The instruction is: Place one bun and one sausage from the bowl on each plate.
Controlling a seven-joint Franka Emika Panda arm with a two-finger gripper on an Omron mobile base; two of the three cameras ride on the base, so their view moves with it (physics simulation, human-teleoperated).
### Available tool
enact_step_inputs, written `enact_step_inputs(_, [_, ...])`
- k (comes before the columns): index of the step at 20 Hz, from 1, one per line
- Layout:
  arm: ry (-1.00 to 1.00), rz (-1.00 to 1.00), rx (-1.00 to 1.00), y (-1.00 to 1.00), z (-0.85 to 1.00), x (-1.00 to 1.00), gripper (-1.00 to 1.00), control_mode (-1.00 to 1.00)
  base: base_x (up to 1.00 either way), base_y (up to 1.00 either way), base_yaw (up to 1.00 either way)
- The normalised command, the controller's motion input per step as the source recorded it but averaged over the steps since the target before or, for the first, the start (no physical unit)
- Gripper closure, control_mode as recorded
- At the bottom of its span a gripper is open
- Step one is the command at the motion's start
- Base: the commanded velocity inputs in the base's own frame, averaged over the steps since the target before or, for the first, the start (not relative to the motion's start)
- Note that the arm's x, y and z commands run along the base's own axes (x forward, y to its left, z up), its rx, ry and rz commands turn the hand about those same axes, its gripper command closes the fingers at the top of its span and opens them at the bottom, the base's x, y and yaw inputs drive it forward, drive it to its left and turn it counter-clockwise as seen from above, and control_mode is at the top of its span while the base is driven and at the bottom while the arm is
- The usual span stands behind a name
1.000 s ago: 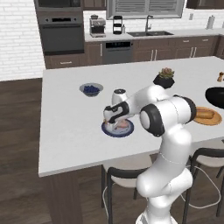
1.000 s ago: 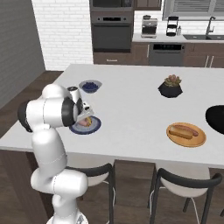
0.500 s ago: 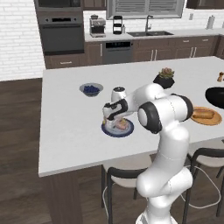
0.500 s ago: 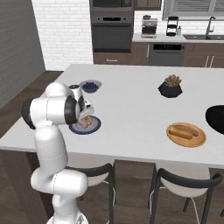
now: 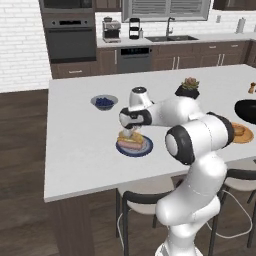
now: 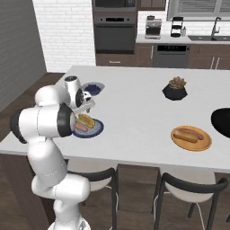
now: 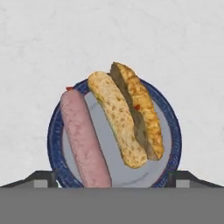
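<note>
The blue-grey plate (image 7: 55, 135) with its dark blue rim lies on the white island and holds a pink sausage (image 7: 84, 141) and a split, toasted bun (image 7: 124, 120) side by side. My gripper (image 7: 113, 177) hangs just above them, open, with nothing between its fingers. It also appears over the blue plate (image 5: 145, 149) as the gripper (image 5: 131, 134) in the left base view, and as the gripper (image 6: 86, 111) over the plate (image 6: 98, 129) in the right base view. The orange-tan plate (image 6: 203, 142) carries a bun and a sausage. The black bowl (image 6: 222, 120) sits at the right edge.
A small grey bowl of blue berries (image 5: 104, 102) stands behind the blue plate. A black plant pot (image 6: 175, 90) sits mid-island. Dark stools (image 6: 191, 191) stand at the near edge of the island. Ovens and a counter line the back wall.
The jaws have spread wide and let go of the bun, which now lies on the blue plate beside the sausage. The hand has lifted slightly.
</note>
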Motion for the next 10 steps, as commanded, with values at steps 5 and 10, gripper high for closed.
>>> enact_step_inputs(5, [-0.68, -0.01, 0.03, -0.41, 1.0, -1.0, -1.0, -1.0, 0.0, 0.0, 0.0])
enact_step_inputs(10, [-0.74, 0.0, 0.01, -0.4, 1.0, -1.0, -1.0, -1.0, 0.0, 0.0, 0.0])
